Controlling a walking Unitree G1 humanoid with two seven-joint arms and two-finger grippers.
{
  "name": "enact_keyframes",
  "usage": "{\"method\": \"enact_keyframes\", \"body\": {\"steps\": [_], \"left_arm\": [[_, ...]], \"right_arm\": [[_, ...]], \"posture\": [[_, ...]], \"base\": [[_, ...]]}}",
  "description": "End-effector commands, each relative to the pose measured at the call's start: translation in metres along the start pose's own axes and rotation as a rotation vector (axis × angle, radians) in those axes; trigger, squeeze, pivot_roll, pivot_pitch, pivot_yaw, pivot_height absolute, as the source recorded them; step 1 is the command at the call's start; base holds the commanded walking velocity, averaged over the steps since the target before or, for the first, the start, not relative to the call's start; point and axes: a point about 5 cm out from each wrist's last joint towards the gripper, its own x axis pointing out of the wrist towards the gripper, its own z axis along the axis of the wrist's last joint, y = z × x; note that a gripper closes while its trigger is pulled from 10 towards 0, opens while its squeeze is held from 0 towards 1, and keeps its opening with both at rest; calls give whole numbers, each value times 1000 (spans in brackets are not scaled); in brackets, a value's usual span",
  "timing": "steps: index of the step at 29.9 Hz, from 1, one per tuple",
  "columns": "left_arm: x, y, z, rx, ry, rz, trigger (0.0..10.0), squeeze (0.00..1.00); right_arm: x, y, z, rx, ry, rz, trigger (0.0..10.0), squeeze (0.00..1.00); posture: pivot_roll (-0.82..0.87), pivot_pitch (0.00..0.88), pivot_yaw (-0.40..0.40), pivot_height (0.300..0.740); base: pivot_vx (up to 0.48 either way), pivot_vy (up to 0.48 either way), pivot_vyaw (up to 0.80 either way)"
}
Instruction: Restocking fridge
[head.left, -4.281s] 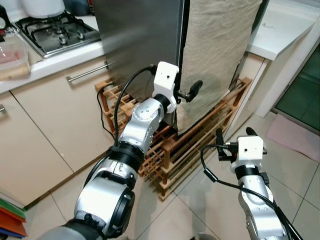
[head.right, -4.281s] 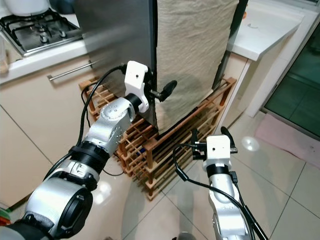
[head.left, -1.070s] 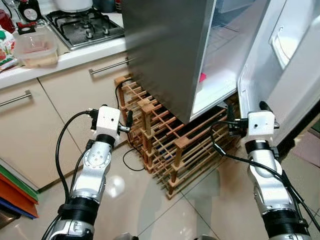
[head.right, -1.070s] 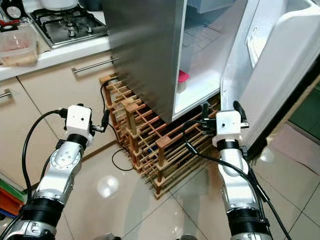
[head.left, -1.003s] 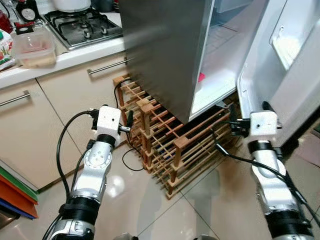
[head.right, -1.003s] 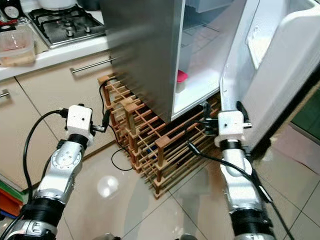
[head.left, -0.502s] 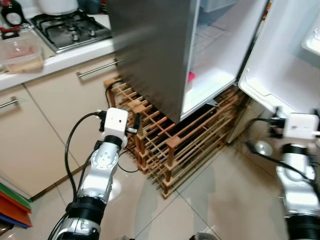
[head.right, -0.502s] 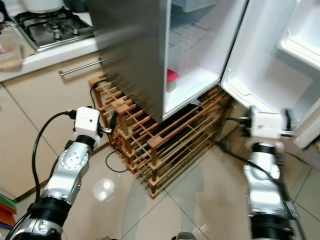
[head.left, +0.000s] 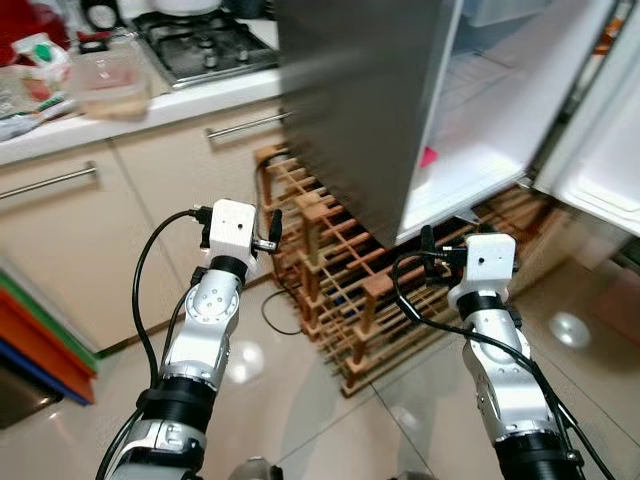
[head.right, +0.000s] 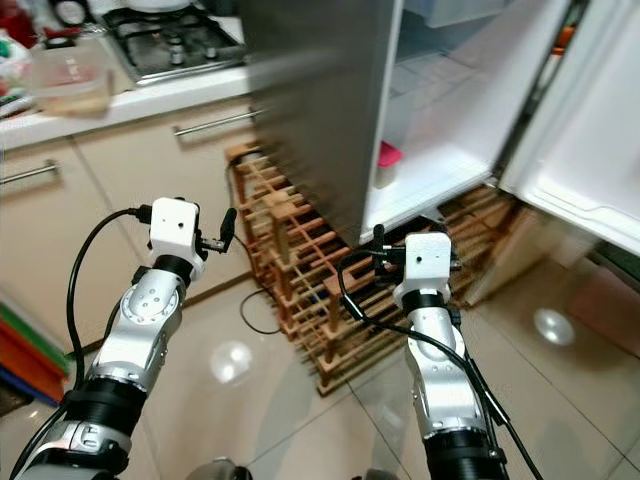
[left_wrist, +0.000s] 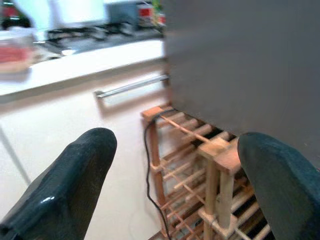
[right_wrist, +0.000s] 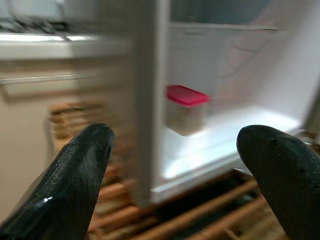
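Two arms reach forward in our head views, both grippers held low above the tiled floor (head.left: 300, 400). We see the left gripper (head.left: 272, 228) just beside the near left corner of the wooden rack (head.left: 340, 290), in front of the cream cabinets (head.left: 120, 230). The right gripper (head.left: 428, 250) hovers over the rack's near side, in front of the open fridge (head.left: 370, 100). The fridge stands on the rack with its door (head.left: 610, 150) swung open to the right. Inside, a small tub with a pink lid (head.right: 389, 156) sits on the white bottom shelf, near the left wall. Far left, a clear container (head.left: 105, 75) rests on the counter (head.left: 150, 105) next to the hob (head.left: 200, 45). From the head views we cannot tell how either pair of jaws stands.

From the left wrist, we look between two black fingertips (left_wrist: 65, 190) set wide apart with nothing between them. Beyond them are the rack (left_wrist: 200, 165), a black cable (left_wrist: 152, 175) running down its corner post, a drawer handle (left_wrist: 130, 86) and the fridge's grey side (left_wrist: 240, 65).

From the right wrist, blurred, the fingertips (right_wrist: 70, 175) also stand wide apart and hold nothing. Between them we see the open fridge's lit interior, with the tub (right_wrist: 186, 107) on the shelf and the rack's rails (right_wrist: 200, 220) below.
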Motion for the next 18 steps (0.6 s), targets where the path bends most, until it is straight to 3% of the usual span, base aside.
{"method": "enact_keyframes", "body": {"steps": [1, 3, 5, 10, 18], "left_arm": [[3, 5, 15, -33, -52, 46, 10000, 0], [4, 10, 26, -62, -85, 86, 10000, 0], [5, 16, 33, -144, -82, 133, 10000, 0], [5, 18, 25, -208, -11, 145, 10000, 0], [1, 0, 22, -108, 7, 27, 10000, 0]], "right_arm": [[1, 0, 1, 30, 4, 2, 10000, 0], [-1, 0, 1, 31, -5, 4, 10000, 0], [-5, 0, -1, 31, -5, 4, 10000, 0], [-4, 1, -3, 40, 2, -2, 10000, 0], [4, 8, -1, 42, -4, 29, 10000, 0]], "posture": [[-135, 0, 21, 727], [-133, 0, 19, 727], [-129, 0, 18, 727], [-123, 0, 19, 727], [-106, 0, 16, 727]], "base": [[0, 0, 650], [0, 0, 641], [0, 0, 625], [0, 0, 614], [0, 0, 609]]}}
